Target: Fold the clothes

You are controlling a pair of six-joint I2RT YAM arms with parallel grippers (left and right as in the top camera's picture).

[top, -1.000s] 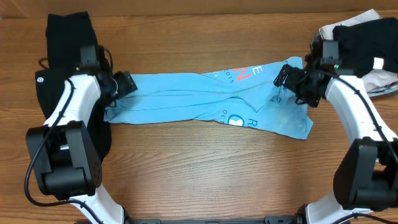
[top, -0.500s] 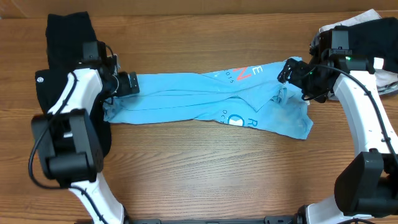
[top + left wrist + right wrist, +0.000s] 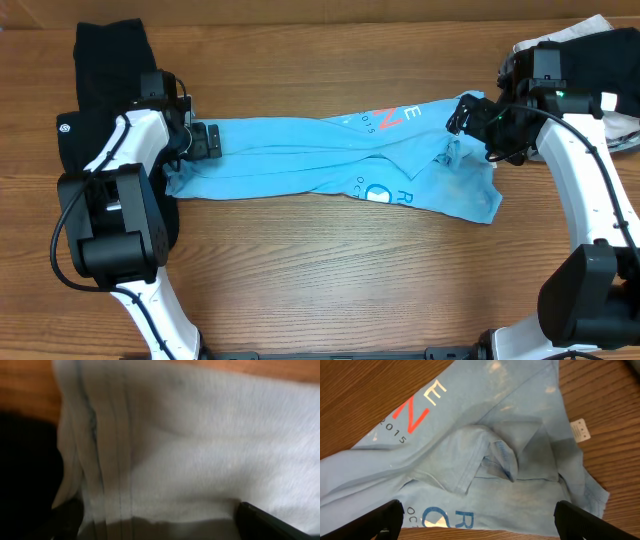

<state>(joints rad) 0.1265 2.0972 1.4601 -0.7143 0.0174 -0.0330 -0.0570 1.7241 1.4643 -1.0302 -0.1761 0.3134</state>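
The clothes' light blue T-shirt (image 3: 330, 155) lies folded into a long band across the table, red and white lettering (image 3: 395, 117) facing up. My left gripper (image 3: 205, 140) stands open at the shirt's left end. In the left wrist view the pale cloth (image 3: 200, 445) fills the frame, and both fingertips (image 3: 267, 522) sit low over it, wide apart. My right gripper (image 3: 466, 113) hovers open over the shirt's right end. In the right wrist view it (image 3: 480, 529) is above the rumpled collar (image 3: 497, 457), holding nothing. A long black garment (image 3: 100, 60) with a white round logo (image 3: 65, 127) lies under the left arm.
A heap of black and white garments (image 3: 585, 55) sits at the back right corner, behind the right arm. A white label (image 3: 580, 430) sticks out at the shirt's edge. Bare wooden table (image 3: 330, 270) stretches in front of the shirt.
The left arm has swung its elbow inward, with its gripper staying at the shirt's left end. The right gripper rose slightly toward the back. The shirt lies as before.
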